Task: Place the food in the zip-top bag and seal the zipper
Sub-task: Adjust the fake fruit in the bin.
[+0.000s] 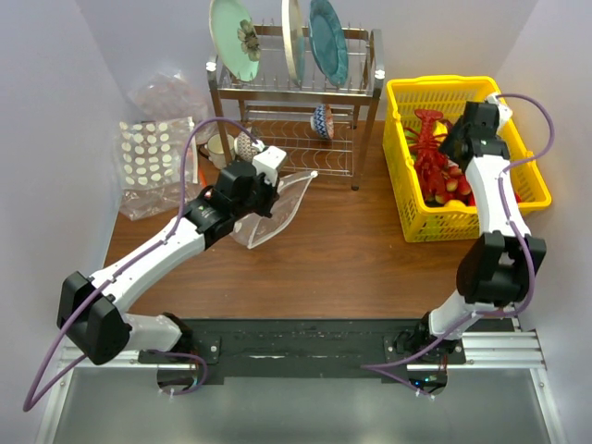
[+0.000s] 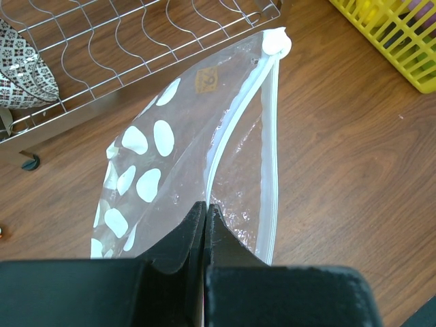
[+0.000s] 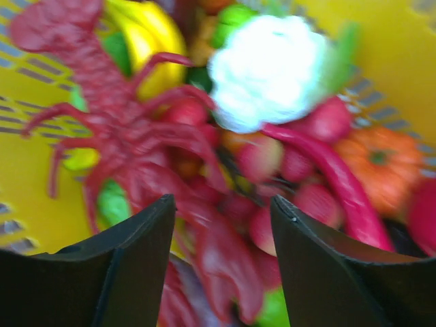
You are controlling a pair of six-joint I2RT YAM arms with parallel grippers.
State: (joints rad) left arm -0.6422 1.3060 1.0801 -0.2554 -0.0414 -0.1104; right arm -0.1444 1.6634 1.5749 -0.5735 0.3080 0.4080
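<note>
Pinching the bag by its mouth edge, the left hand is clenched tight on the plastic right beside the zipper, and the bag lies part lifted on the table just in front of the rack. The right hand hangs released over the food in the yellow basket, jaws apart with nothing between them.

What could go wrong, as I judge it:
- The lobster lies right under the jaws with its legs over other pieces. A grab there could drag several out, and it looks too big for the bag
- The round pieces look smooth and hard, so a pinch off centre could squirt one out
- Only one lip of the bag is held, so the mouth may sag shut and a dropped piece could land on the table instead
- The basket and bag are well apart, so any loose hold has the whole crossing to fail in
- The right wrist view is blurred, so aim there is hard to judge

The table is brown wood grain, bare between bag and basket. Pale walls close in on three sides; the rack with plates stands at the back, and a dotted clear pack lies at the far left
</note>
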